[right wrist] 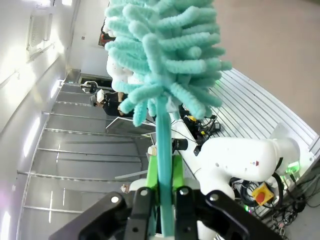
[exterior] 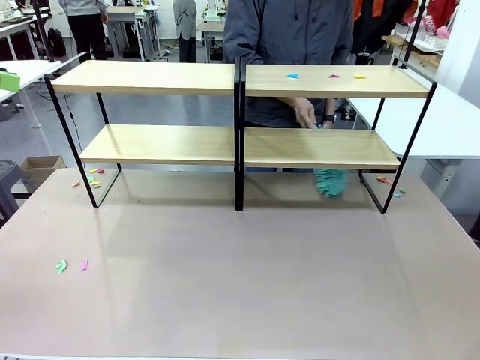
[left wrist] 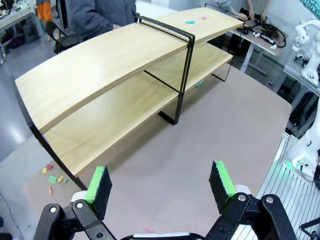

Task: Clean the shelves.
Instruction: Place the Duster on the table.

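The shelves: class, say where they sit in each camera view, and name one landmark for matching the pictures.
Front view: the shelves span the table's far half, both tiers facing the camera.
Left wrist view: they run diagonally across the upper picture, beyond the open left tool.
Right wrist view: the camera looks up along a teal duster clamped in the right tool.
Landmark, front and left wrist: the black central divider.

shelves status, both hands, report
Left hand open, hovering clear. Right hand shut on teal duster. Shelves: paper scraps on top board. Person's hand behind lower shelf.
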`<state>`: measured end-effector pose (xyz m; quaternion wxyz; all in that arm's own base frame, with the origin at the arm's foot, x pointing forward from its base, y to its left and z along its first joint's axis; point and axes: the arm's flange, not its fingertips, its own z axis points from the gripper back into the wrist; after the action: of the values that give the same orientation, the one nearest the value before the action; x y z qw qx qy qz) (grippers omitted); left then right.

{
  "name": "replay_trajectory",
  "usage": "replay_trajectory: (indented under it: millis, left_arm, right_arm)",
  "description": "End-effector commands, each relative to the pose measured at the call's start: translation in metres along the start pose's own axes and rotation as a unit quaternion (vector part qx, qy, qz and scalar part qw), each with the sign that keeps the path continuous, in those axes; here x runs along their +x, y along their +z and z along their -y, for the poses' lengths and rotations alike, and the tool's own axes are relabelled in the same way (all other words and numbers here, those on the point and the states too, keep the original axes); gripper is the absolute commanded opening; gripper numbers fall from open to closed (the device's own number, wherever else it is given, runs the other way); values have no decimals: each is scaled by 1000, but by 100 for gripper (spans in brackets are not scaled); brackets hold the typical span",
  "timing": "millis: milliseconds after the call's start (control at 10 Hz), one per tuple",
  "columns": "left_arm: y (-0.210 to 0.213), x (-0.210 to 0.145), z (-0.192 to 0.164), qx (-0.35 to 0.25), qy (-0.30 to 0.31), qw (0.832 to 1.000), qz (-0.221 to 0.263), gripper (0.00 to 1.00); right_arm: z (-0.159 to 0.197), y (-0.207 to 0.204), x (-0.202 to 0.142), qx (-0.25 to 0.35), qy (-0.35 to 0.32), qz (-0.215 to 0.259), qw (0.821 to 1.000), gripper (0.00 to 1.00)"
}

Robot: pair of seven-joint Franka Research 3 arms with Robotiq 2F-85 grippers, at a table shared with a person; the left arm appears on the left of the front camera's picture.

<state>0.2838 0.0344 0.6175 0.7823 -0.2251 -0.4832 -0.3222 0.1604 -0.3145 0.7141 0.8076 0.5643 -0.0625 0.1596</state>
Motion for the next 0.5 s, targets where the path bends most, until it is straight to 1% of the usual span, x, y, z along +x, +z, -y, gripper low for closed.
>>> replay_trajectory:
  millis: [0,100,200,300,400]
  left_arm:
    - [-2,0,-1,-4,1,1000,1,100]
    - [0,0,0,0,0,1000,0,100]
    - [-25,-15,1,-76,50,996,-11,100]
    - [-39,-37,-2,-54,84,994,-42,100]
    - [-53,-57,-5,-58,123,989,-55,100]
  right_arm:
    - [0,0,0,0,0,0,1000,12]
    - [-1,-44,24,-7,32,-89,996,12]
    - [6,-93,48,-8,38,-163,986,12]
    - [17,-137,67,-21,22,-192,981,12]
    - [29,-185,83,-47,9,-213,976,12]
